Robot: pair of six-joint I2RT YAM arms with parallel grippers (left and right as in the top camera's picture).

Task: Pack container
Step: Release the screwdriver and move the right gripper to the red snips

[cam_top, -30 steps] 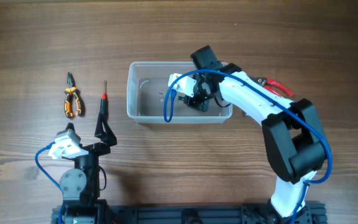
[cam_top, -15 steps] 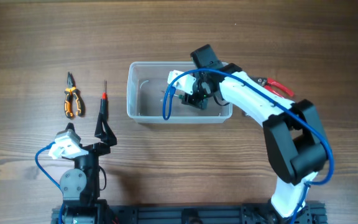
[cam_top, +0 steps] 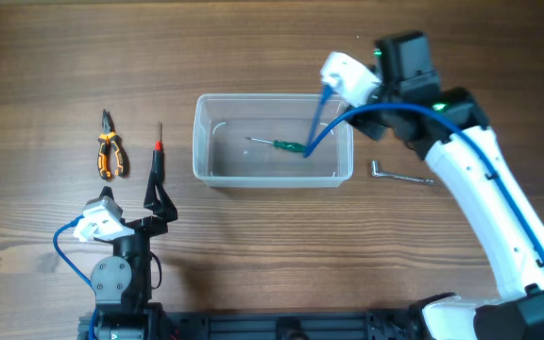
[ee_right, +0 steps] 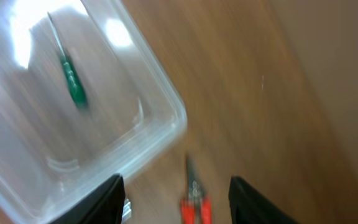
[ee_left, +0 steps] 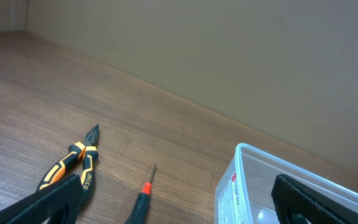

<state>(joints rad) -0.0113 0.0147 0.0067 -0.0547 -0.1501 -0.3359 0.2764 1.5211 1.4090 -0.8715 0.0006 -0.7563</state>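
Right hand (ee_right: 179,208), its dark fingers spread with nothing between them, hangs off the far right corner of the container (cam_top: 272,178), a clear, round-cornered plastic tub mid-surface (cam_top: 253,47) holding a slim green-handled screwdriver (cam_top: 289,145). Only its wrist view shows the red-handled pliers (ee_right: 195,210) on the grained wood; overhead, the arm hides them. Left hand (ee_left: 179,214) gapes wide and empty near the orange-and-black pliers (cam_top: 109,153).

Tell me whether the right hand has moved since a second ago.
Yes. The right hand has left the container, now beyond its far right corner; the green screwdriver lies inside.
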